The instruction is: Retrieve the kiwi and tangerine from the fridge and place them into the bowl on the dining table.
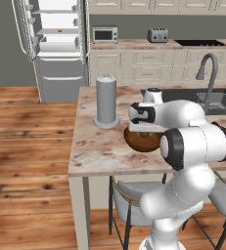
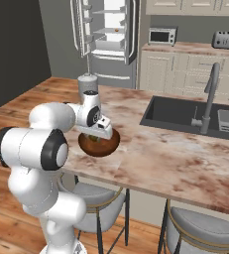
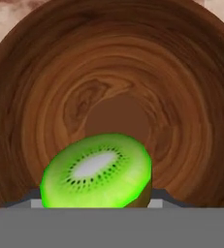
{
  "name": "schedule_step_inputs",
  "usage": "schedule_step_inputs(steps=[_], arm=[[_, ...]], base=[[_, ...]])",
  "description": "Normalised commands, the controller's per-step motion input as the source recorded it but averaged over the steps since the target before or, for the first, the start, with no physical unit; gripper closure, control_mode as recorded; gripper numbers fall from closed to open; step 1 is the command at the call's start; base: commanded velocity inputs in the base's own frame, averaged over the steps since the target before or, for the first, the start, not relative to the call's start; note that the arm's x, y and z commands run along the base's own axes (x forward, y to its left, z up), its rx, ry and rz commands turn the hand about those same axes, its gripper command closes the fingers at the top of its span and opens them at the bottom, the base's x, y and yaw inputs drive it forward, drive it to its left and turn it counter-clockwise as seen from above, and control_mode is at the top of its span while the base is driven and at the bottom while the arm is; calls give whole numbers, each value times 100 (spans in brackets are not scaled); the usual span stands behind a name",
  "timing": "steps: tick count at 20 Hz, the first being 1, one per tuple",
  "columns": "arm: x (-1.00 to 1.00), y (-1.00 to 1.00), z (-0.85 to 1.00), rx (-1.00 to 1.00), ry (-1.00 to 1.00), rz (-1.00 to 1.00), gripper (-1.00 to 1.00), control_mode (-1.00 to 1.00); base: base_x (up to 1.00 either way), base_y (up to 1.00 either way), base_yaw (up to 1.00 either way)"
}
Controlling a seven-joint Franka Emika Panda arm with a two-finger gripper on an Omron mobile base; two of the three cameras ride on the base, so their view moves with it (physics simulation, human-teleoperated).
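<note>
The kiwi (image 3: 96, 172) is held clamped in the gripper (image 3: 96, 206) directly above the bowl (image 3: 45, 97) so that release drops it inside.

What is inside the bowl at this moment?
A halved kiwi sits over the bowl's wooden floor, at the end effector. The floor beneath the kiwi is covered, and no tangerine is in the visible part.

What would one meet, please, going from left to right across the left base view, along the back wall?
fridge → microwave → toaster → cooktop
</note>
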Motion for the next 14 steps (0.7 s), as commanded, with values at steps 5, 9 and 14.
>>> schedule_step_inputs(steps=[5, 9, 14], arm=[[28, -14, -23, 0, 3, 0, -100, -100], [29, -6, -13, 0, 2, 0, -100, -100], [24, -1, -3, 0, 0, -2, -100, -100]], base=[[0, 0, 0], [0, 0, 0], [0, 0, 0]])
